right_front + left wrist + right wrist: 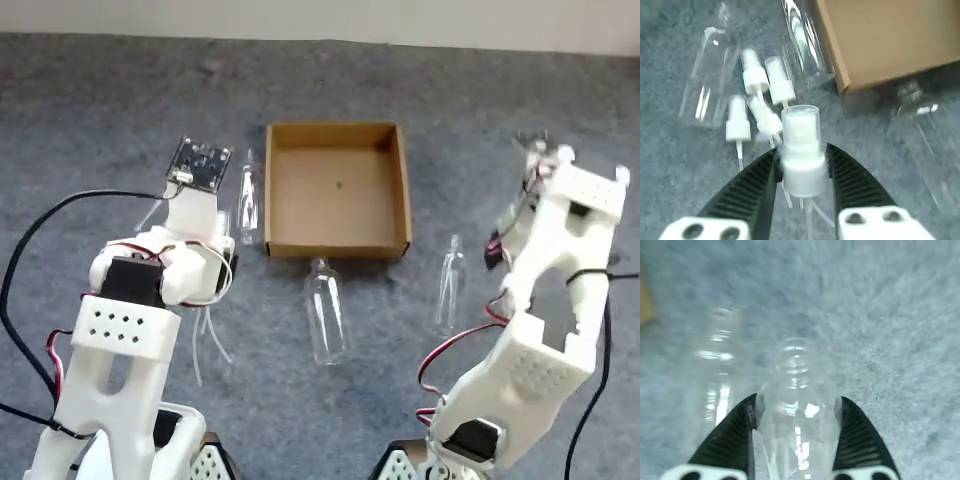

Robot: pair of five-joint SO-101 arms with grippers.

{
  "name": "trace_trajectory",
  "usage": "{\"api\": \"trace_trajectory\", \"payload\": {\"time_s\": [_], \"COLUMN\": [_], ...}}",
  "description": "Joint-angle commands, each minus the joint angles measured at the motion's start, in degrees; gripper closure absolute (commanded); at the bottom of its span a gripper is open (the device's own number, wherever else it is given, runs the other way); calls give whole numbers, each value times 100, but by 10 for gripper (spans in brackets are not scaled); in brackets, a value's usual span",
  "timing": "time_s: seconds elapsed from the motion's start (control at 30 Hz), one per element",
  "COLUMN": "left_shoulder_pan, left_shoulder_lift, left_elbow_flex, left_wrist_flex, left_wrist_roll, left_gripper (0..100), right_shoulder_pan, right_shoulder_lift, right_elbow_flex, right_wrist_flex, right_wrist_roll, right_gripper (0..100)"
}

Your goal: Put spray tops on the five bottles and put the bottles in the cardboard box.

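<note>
Table (100, 100) covered in grey, carpet-like fabric. Pale wall (500, 20) along the far edge. Open-topped cardboard box (337, 247) at mid-table, toward the far edge.

Left arm (120, 330) rising from the near left corner, folded forward, wrist over the fabric left of the box. Left gripper (801, 157) narrowed on the held spray top (800, 127), a white one. Both black jaws pressed against the collar, dip tube hanging below.

Just beyond the jaws, four loose spray tops (756, 77) lying close together, some touching. Toward the left edge from these, leftmost bottle (707, 75), clear, on its side. Box-side bottle (802, 45) on its side just beside the box's left wall. Centre bottle (325, 310) on its side near the box's near wall, neck toward the box. Right bottle (448, 285) on its side between the box's near right corner and the right arm (545, 350).

Right arm rising from the near right, bent, wrist toward the right edge. Right gripper (797, 410) clamped around the held bottle (796, 370), clear, open neck pointing away from the wrist. Well apart from the box.
</note>
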Motion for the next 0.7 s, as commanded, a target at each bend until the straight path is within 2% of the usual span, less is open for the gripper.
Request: {"api": "trace_trajectory", "payload": {"time_s": [0.0, 0.07, 0.17, 0.3, 0.43, 0.53, 0.67], "left_shoulder_pan": [-286, -602, -1130, -1516, -1815, -1947, -1930], "left_shoulder_lift": [-163, -163, -163, -154, -163, -268, -963], "left_elbow_flex": [-681, -1015, -1473, -1877, -2105, -2132, -1807], "left_wrist_flex": [-448, -466, -457, -466, -466, -475, -870], "left_wrist_roll": [9, 176, 835, 1793, 2435, 2848, 2927], "left_gripper": [996, 996, 996, 996, 996, 996, 996], "right_shoulder_pan": [-927, -1525, -2413, -3705, -4892, -5473, -5956], "right_shoulder_lift": [-1174, -1780, -2703, -4110, -5727, -6765, -7547], "right_elbow_flex": [-1086, -980, -92, 1886, 4084, 5481, 6615], "right_wrist_flex": [620, 585, 110, -1226, -2756, -3538, -3899], "right_wrist_roll": [-475, -791, -1196, -1451, -1451, -1618, -1662], "right_gripper": [995, 995, 995, 995, 995, 995, 995]}}
